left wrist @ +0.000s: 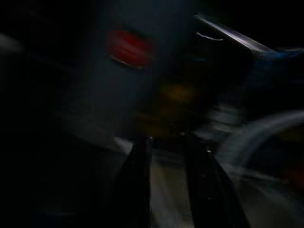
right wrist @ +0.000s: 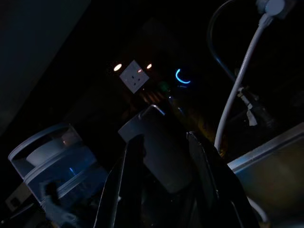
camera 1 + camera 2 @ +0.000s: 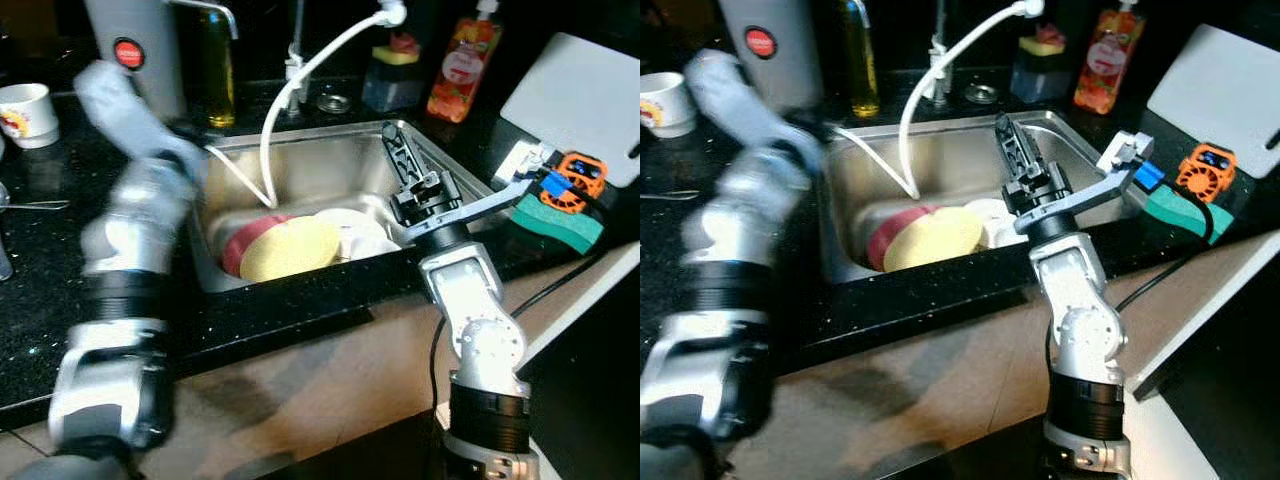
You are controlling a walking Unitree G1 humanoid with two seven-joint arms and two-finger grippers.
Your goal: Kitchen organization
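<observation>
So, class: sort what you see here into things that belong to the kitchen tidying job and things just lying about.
Job:
yellow plate
red plate
white plate
sink
right gripper

Lying about:
cup
soap bottle
cutting board
green sponge
oil bottle

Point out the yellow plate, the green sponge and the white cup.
yellow plate [image 3: 290,250], left eye view, middle of its face, in the sink.
green sponge [image 3: 560,224], left eye view, on its top side.
white cup [image 3: 27,112], left eye view, on its outer wall.
</observation>
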